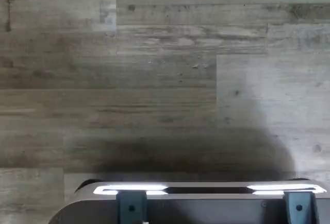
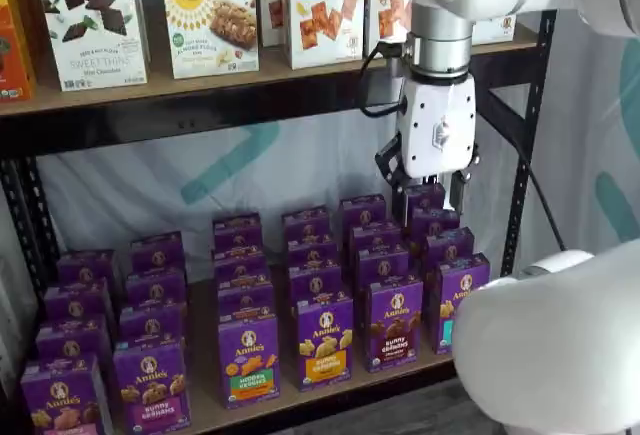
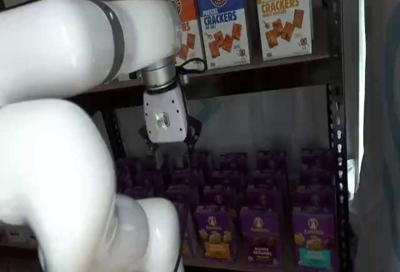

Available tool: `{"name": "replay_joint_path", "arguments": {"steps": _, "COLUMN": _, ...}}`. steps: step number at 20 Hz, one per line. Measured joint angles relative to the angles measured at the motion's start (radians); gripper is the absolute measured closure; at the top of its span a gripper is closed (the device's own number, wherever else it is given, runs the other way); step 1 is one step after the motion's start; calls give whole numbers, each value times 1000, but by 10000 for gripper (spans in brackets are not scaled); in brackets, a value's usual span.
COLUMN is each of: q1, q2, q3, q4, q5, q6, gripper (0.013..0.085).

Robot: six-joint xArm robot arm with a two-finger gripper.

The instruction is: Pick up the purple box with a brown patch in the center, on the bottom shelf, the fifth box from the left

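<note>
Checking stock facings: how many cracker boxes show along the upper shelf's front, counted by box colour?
Counted in a shelf view, where the arm hides anything further left:
orange cracker box: 1
blue cracker box: 1
yellow cracker box: 1
Total: 3

1. Open air is separating the upper shelf board [image 2: 250, 95] from the purple box rows [image 2: 300, 285] below it in both shelf views.
2. Boxes are standing packed side by side, leaving only narrow slots between columns.
3. The gripper [image 2: 428, 187] is hanging over the rear boxes, its fingers too indistinct to read.
4. A black upright post [image 2: 528, 145] is closing off the shelf's edge.
</note>
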State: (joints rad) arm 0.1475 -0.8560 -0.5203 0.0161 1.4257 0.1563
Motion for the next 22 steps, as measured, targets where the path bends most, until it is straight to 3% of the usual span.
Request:
{"name": "replay_joint_path", "arguments": {"steps": 15, "q1": -3, "q2": 86, "q3": 55, "q4": 17, "q5": -143, "q6": -9, "gripper": 130}}
{"name": "replay_joint_path", "arguments": {"steps": 22, "q1": -14, "q2": 178, "q3": 104, "q4": 65, "q5": -311, "q6": -45, "gripper": 130}}
